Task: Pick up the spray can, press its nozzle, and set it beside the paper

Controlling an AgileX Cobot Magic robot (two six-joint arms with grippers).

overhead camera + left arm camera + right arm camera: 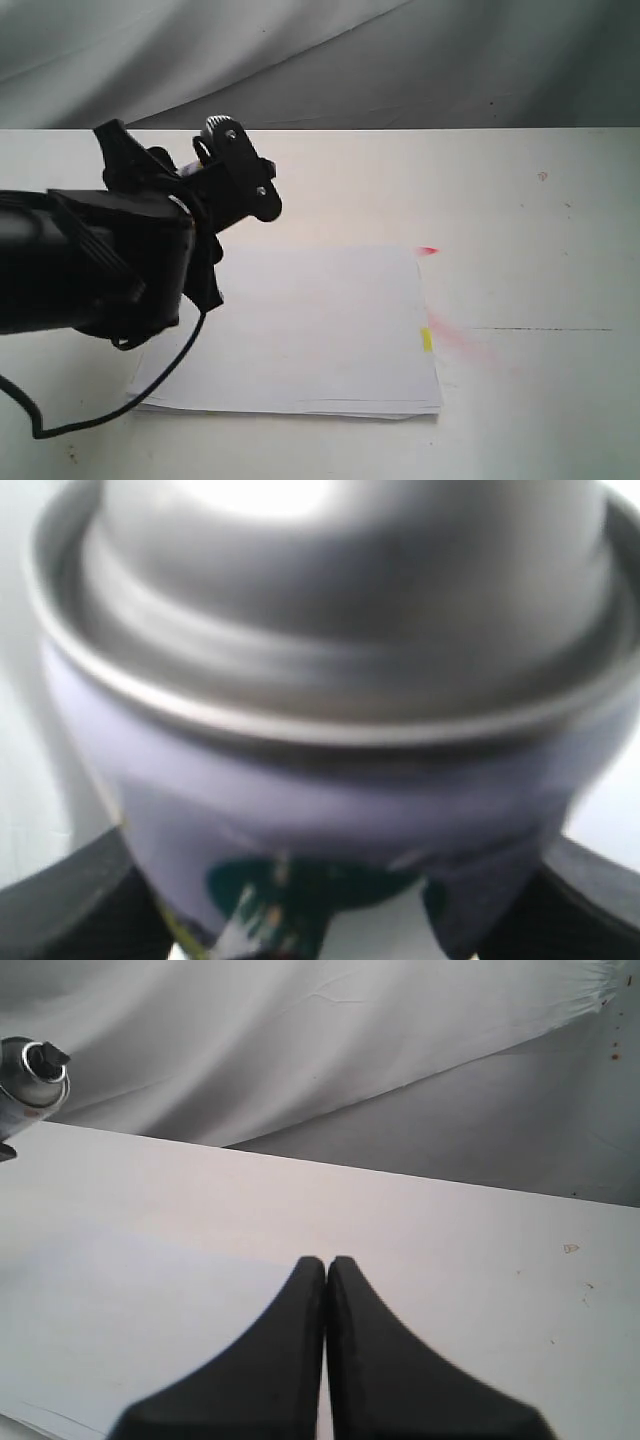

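- The left tool [322, 918] grips the can [330, 650] low on its body, with a dark finger [60, 910] on each side. The silver shoulder stands clear above the grip.
- In the right wrist view the can looks to be held up off the tabletop [520, 200], near the far left corner of the paper [300, 330]. The nozzle [45, 1057] sits on top, uncovered.
- The right tool [326, 1268] is closed and empty, its tips touching. It is well apart from the can and does not appear in the exterior view.
- The step in hand is probably the press. The closed tips make a blunt point that could do it.
- Bring them over the nozzle and push straight down along the can's axis. A sideways push could tilt the can in the grip.
- The nozzle is much narrower than the can, so centre the tips before adding load.
- I cannot tell which way the spray hole faces. Red marks [455, 338] already stain the tabletop beside the paper.
- Hold the left grip firm during the press.
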